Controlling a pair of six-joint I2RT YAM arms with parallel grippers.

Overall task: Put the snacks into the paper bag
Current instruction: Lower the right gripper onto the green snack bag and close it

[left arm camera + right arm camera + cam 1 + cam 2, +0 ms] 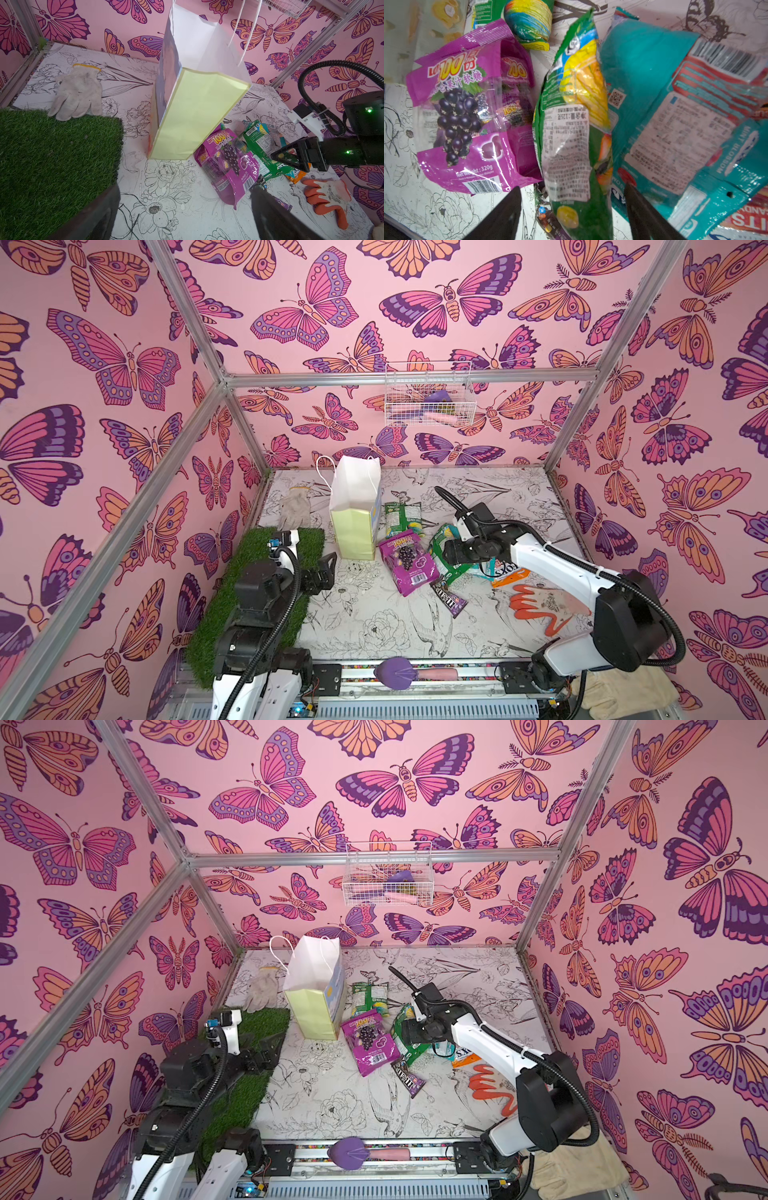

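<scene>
A green foil snack packet [571,135], likely light and slippery, is straddled towards one end by the open right gripper [571,186] near the middle of the table [365,626].

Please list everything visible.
paper bag: 1, yellow-green, centre-left
grape pouch: 1, purple, beside bag
green packets: 2, green, behind, right of pouch
teal packets: 2, teal, under right arm
Fox's bag: 1, orange, beside them
M&M's packet: 1, brown, before pouch
gloves: 2 on table, grey-white far left; orange-and-grey right
grass mat: 1, green, left
wire basket: 1, white, back wall
left end effector: 1, black, open, by mat
right end effector: 1, black, open astride green packet
</scene>
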